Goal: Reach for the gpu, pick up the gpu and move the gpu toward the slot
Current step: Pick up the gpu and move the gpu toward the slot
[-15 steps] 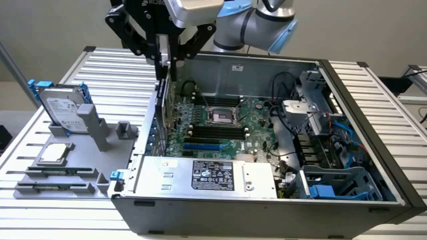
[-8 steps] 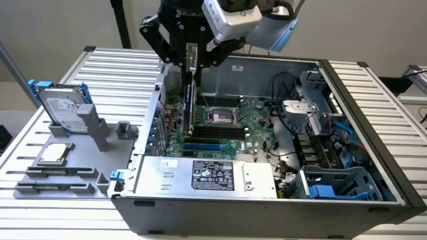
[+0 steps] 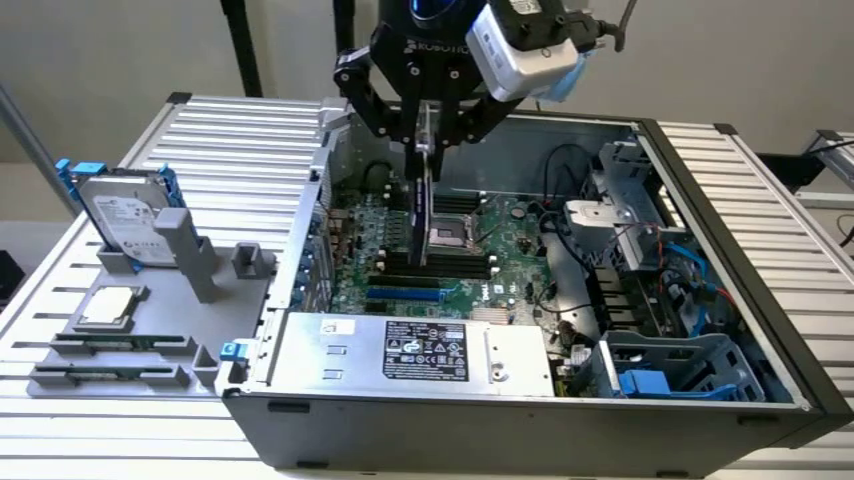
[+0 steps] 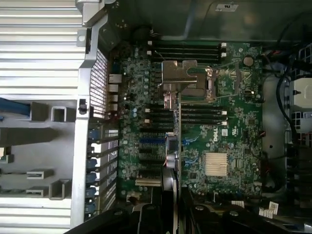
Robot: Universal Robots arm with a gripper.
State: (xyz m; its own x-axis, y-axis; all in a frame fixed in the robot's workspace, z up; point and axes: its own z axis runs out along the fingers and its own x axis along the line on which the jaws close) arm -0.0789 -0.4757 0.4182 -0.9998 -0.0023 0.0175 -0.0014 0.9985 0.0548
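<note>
The claw (image 3: 427,135) is clenched on the gpu (image 3: 424,190), which hangs edge-on above the open computer case (image 3: 694,380). From the exterior view the card reads as a thin, dark, upright slab, its top edge pinched between the black fingers (image 3: 390,118) and its lower edge hovering over the motherboard (image 3: 501,265), clear of the board's surface. It sits over the middle of the motherboard, close to the black expansion slots (image 3: 400,272) and above the blue slot (image 3: 404,297) nearer the power supply (image 3: 414,350).

In the wrist view the gpu (image 4: 171,146) shows as a narrow strip running away from the claw (image 4: 168,214), with a silver metal bracket part (image 4: 178,73) at its far end and a rounded grey component partway along its edge. The card lies crosswise over the rows of dark slots (image 4: 158,119) on the green motherboard (image 4: 229,141), beside the square silver heatsink (image 4: 216,164); it is not lined up with any one slot.

Beside the case, on the ribbed metal tabletop (image 3: 80,420), a grey fixture (image 3: 174,300) holds a hard drive (image 3: 127,220) with blue rails standing upright, a square silver processor chip (image 3: 110,307) lying flat, and two memory sticks (image 3: 114,360) in their holders, all well apart from the claw.
</note>
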